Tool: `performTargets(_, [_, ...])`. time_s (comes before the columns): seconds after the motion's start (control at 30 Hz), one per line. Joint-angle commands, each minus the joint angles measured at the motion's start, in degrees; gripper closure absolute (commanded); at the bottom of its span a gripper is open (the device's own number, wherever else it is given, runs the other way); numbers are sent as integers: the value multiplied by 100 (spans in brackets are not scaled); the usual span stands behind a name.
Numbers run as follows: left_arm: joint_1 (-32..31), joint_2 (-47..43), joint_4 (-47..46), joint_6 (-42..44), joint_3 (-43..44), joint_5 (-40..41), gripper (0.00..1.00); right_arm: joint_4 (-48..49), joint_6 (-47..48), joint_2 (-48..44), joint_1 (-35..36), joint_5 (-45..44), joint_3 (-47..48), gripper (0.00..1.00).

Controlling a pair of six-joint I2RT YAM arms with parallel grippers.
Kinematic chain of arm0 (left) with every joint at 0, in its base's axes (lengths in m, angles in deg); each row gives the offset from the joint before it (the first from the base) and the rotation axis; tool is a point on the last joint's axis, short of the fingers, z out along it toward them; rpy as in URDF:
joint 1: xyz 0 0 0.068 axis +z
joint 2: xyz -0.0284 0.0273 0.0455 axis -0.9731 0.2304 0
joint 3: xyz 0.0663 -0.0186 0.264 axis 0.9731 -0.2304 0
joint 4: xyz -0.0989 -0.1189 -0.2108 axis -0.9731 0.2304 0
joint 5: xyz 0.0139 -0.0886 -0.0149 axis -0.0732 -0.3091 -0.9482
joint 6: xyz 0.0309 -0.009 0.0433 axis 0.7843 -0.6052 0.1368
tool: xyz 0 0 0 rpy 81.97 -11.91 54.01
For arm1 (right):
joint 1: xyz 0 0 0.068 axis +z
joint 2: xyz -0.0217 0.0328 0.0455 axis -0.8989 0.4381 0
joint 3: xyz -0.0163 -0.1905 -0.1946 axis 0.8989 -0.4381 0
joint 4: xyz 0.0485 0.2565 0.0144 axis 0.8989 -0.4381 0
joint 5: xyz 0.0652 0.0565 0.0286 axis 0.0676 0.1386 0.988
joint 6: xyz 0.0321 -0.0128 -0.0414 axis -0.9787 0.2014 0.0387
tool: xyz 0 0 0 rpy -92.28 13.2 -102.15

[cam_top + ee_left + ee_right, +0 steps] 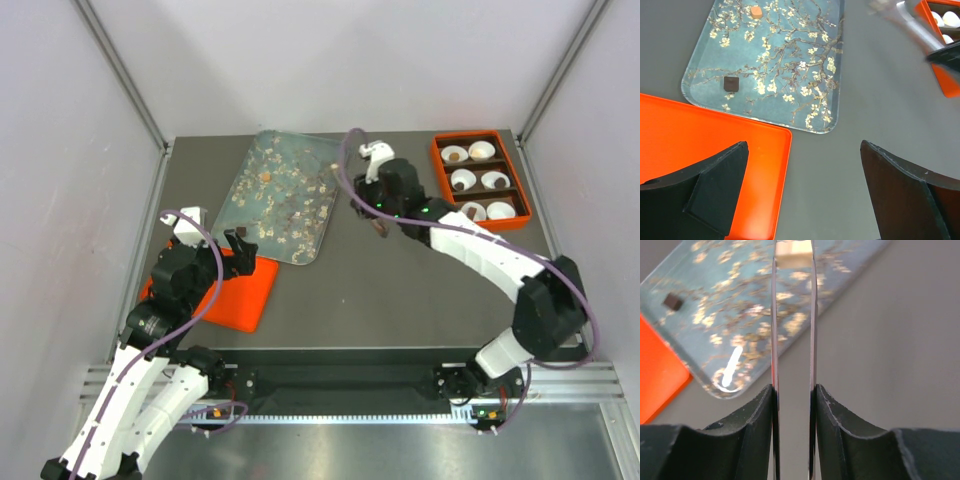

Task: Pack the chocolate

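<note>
Pinching the metal tongs (774,330), the right pincer (792,395) presses their blades nearly together. A tan chocolate lump (792,259) sits clamped at their far tips, ahead of the pincer and over the flowered tray (730,325). The left pincer (802,185) hangs spread wide above the bench (880,100). On the tray ahead of it lie a dark cube (731,83) and an orange piece (756,11).
</note>
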Motion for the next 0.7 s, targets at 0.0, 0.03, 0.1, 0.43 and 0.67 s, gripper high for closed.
performTargets(0.0, [-13,-79,-207,88,-35,-19,1,-392,-166,-722,-499,-305,-177,70])
performTargets(0.03, [-13,-88,-207,88,-35,-19,1,-488,-175,-836,-622,-367,-238,70])
performTargets(0.1, [-13,-97,-207,80,-35,-37,1,-716,-201,-1153,-982,-420,-370,70])
performTargets(0.43, [-13,-88,-224,88,-44,-116,1,-1850,-702,-1979,-2844,-561,-713,70])
performTargets(0.67, [-13,-79,-251,88,-44,-169,1,-2317,-702,-2199,-3655,-754,-977,69])
